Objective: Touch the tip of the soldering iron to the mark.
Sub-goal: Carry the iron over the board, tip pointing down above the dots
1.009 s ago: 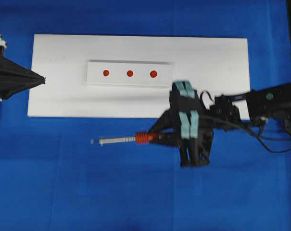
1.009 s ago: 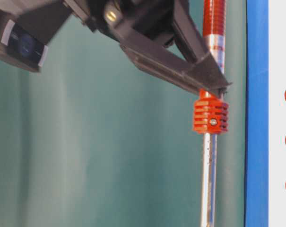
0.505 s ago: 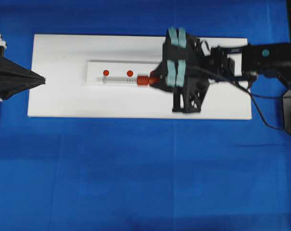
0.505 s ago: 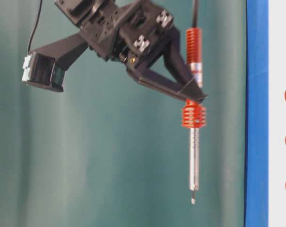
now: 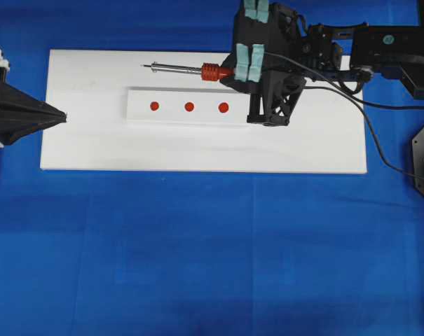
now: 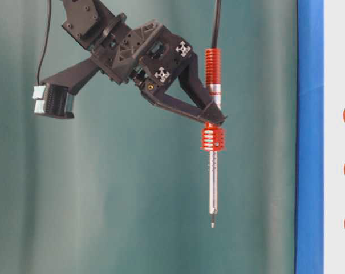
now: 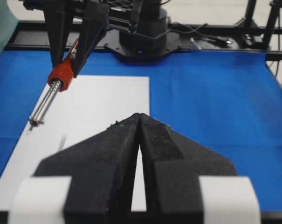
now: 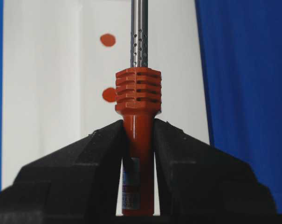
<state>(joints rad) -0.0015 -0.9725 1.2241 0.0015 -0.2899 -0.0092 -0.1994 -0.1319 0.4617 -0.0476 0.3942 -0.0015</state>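
Right wrist view: the right gripper [image 8: 138,140] is clenched on the iron [image 8: 137,116] by its orange-red handle, just behind the ribbed collar, and that looks like the sound place to hold it. The handle is probably plastic and grippy against the black pads; the shaft is smooth perforated metal, likely slippery. The tool seems light and stiff, so the long shaft should follow any wrist turn; the thin tip [image 6: 212,225] looks like the delicate part and wants a gentle touch. The trailing black cord [image 5: 352,98] may tug a little.

In the overhead view the iron hangs level above the far edge of the white board [image 5: 78,147], beyond the raised white strip [image 5: 138,112] with three red marks [image 5: 189,107], tip clear of them all. The left gripper [image 7: 138,123] rests closed and empty by the board's left end.
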